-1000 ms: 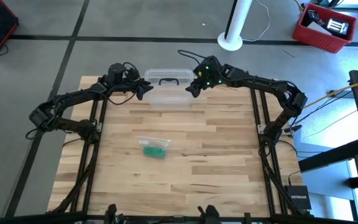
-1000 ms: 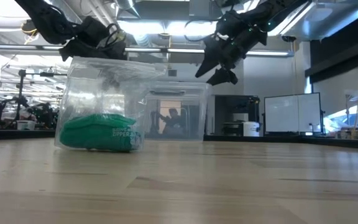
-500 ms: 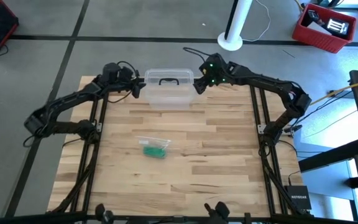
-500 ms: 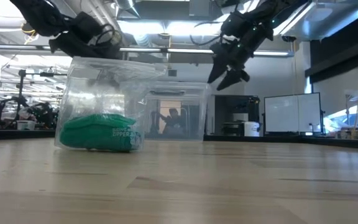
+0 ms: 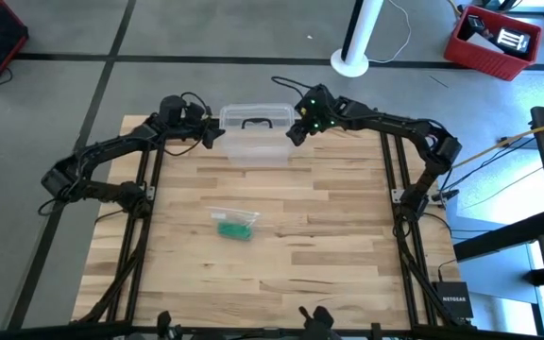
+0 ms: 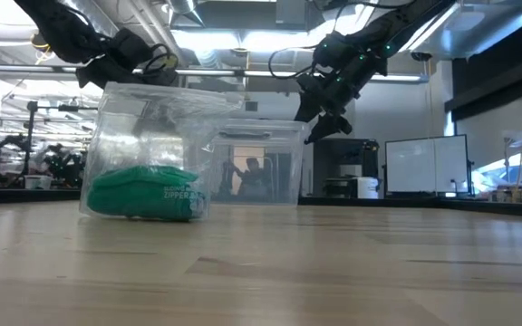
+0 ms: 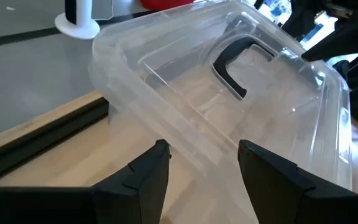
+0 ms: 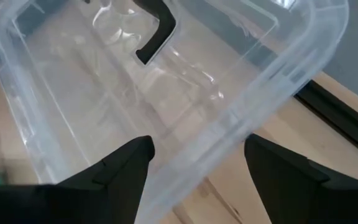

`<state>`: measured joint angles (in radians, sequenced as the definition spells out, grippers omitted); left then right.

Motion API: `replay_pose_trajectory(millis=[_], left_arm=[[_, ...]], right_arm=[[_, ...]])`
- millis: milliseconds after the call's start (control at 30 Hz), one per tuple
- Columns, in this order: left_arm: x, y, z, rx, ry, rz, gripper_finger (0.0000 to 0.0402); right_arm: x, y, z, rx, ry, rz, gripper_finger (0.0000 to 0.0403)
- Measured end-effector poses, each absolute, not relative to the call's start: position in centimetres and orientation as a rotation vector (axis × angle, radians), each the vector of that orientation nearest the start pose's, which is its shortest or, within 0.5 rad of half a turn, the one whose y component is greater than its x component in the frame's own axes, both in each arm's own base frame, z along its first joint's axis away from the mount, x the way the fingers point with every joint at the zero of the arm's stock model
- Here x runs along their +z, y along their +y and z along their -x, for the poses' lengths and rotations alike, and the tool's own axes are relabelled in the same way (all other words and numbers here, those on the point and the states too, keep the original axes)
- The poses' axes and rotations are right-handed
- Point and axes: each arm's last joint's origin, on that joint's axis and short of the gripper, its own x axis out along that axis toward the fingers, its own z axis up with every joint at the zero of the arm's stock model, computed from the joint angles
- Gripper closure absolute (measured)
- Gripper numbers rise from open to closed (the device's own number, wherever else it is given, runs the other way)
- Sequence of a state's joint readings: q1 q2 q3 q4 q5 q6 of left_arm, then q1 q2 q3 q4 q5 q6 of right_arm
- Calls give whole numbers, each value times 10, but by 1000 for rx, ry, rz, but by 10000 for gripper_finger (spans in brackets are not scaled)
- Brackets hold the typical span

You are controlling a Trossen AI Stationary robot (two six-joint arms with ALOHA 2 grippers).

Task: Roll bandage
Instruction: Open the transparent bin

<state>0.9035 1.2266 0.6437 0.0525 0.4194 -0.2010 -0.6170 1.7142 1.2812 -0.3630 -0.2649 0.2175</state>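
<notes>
- Flanking the lidded clear plastic box [image 5: 253,135], left claw [image 5: 217,135] and right claw [image 5: 292,133] hang spread, holding nothing.
- Bandage [image 5: 235,229], apparently bagged, waits mid-counter [image 5: 329,236]; rolling unstarted, so retrieval likely comes first.

The bandage [image 5: 235,229] is showing teal-green inside a clear plastic bag [image 6: 148,149] with white lettering. Beyond it on the pale striped wooden table [image 5: 329,236], a clear plastic box [image 5: 252,135] is carrying a black handle [image 7: 232,62].

Grey floor [image 5: 206,38] crossed by dark lines is seen around the wooden tabletop [image 5: 329,236]; a red crate [image 5: 492,42] sits at two o'clock, a white post base [image 5: 352,64] at twelve.
</notes>
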Motion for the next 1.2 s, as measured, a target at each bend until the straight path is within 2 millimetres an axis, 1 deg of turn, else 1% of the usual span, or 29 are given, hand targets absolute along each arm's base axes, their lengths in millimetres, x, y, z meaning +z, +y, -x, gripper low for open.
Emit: replay_pose_trajectory(millis=[233, 500, 867, 967, 1067, 1200], left_arm=[[222, 188, -164, 511, 353, 554, 219], [234, 187, -165, 492, 308, 538, 219], [234, 184, -168, 475, 309, 527, 219], [237, 184, -171, 466, 287, 497, 219], [241, 182, -175, 427, 260, 460, 219], [241, 180, -177, 427, 261, 446, 219]], right_arm=[[251, -208, -307, -415, 680, -557, 137], [268, -203, -300, -418, 631, -552, 137], [269, -203, -301, -405, 618, -572, 137], [272, -202, -303, -319, 587, -581, 137], [282, -201, -310, -187, 495, -566, 137], [291, -202, -313, -146, 408, -549, 137]])
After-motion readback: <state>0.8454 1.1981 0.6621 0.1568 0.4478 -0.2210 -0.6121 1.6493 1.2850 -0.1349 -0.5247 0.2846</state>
